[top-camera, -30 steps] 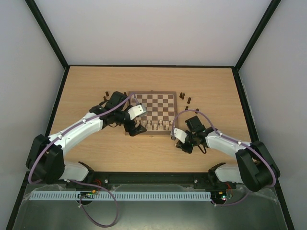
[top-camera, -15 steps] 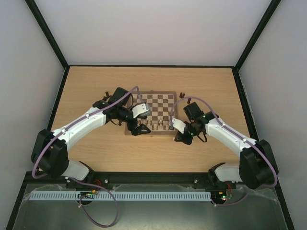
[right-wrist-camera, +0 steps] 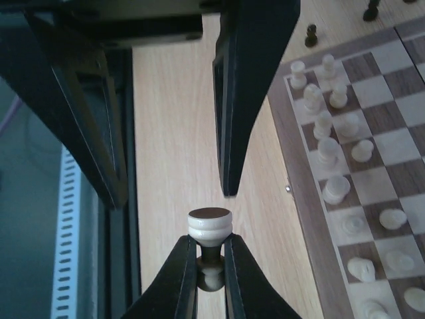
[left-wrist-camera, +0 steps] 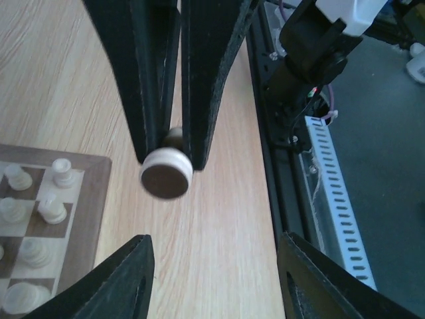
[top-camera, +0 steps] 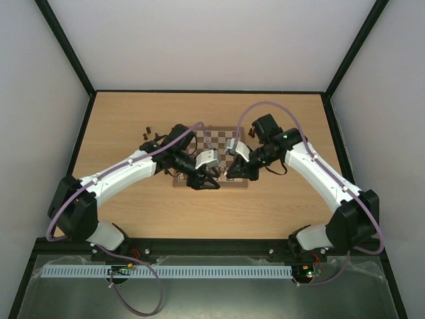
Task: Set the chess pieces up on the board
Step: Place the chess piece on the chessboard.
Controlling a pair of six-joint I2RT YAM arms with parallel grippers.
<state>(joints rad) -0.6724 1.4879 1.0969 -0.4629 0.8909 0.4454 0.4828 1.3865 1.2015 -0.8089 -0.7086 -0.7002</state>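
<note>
My right gripper [right-wrist-camera: 210, 244] is shut on a pale chess piece [right-wrist-camera: 210, 226], pinching its neck with the round base pointing away. In the left wrist view that piece [left-wrist-camera: 166, 174] hangs from the right gripper's fingers [left-wrist-camera: 199, 100]. My left gripper [left-wrist-camera: 216, 266] is open and faces it, its fingers [right-wrist-camera: 242, 100] apart on either side just ahead of the piece, not touching it. Both grippers meet over the near edge of the board [top-camera: 216, 136], left gripper [top-camera: 207, 181] and right gripper [top-camera: 230, 174]. Several pale chess pieces [right-wrist-camera: 327, 150] stand on the board's near rows.
A few dark pieces [top-camera: 147, 131] lie on the tabletop left of the board. Dark pieces [right-wrist-camera: 310, 34] also stand on the wood off the board's corner. The black rail and white cable strip [left-wrist-camera: 332, 179] run along the table's near edge.
Both arms have swung inward and now meet at the board's near edge. The right gripper carried the pale piece up from the table toward the left gripper.
</note>
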